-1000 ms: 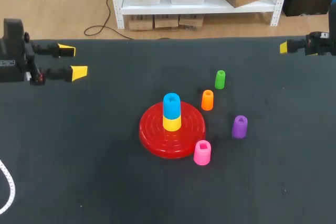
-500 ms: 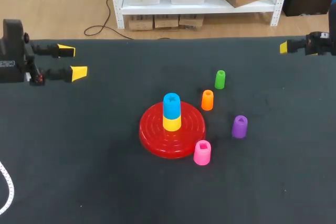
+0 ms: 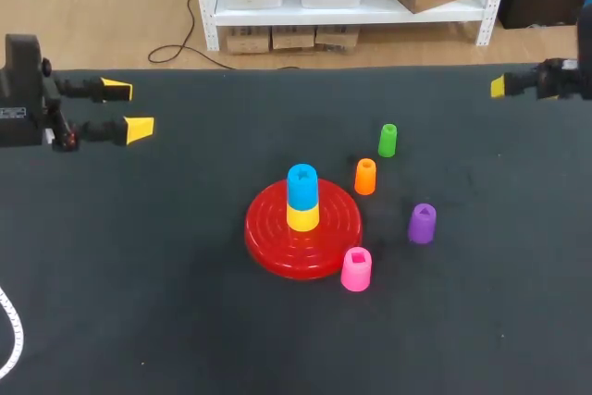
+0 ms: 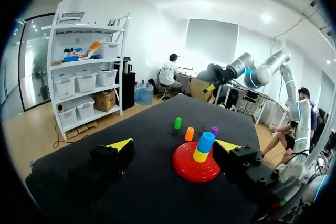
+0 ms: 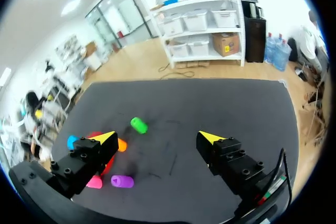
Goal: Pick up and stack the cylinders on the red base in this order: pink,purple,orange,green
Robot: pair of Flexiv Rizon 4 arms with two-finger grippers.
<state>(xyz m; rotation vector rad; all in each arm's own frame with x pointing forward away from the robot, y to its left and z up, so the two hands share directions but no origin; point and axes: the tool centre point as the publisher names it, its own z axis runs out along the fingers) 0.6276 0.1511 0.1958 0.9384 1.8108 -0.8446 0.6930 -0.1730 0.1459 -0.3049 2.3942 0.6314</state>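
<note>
A red base (image 3: 268,242) lies mid-table, and on its peg a blue cylinder (image 3: 302,185) sits over a yellow one (image 3: 302,217). The pink cylinder (image 3: 356,268) stands at the base's near right rim. To the right stand the purple cylinder (image 3: 422,223), the orange one (image 3: 365,176) and, farthest, the green one (image 3: 388,140). My left gripper (image 3: 122,108) is open at the far left edge, with nothing in it. My right gripper (image 5: 158,137) is open at the far right, high above the table; only one tip (image 3: 499,86) shows in the head view.
A white cable (image 3: 11,335) curls at the table's near left corner. In the left wrist view the red base (image 4: 189,167) and its stack lie ahead of the open left gripper (image 4: 175,143), with the orange (image 4: 189,134), green (image 4: 178,123) and purple (image 4: 214,130) cylinders beyond.
</note>
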